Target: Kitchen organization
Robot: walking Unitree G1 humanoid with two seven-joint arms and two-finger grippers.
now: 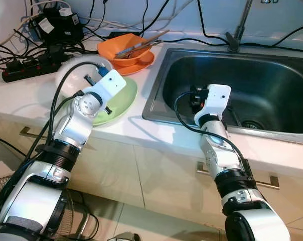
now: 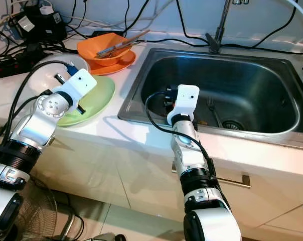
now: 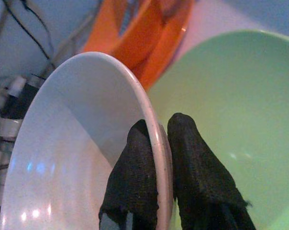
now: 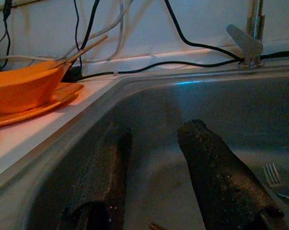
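On the counter at left, your left gripper pinches the white bowl's rim above the green plate, likely mid-stacking, so lift clear next; at right, your right gripper hangs open inside the sink, near a fork.

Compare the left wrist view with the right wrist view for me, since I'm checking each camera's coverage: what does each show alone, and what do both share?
Left wrist alone: the left gripper shut on the rim of the white bowl, one finger inside, one outside, above the green plate.

Right wrist alone: the right gripper, jaws open and empty, inside the sink, with a fork and the faucet.

Both: the orange bowl.
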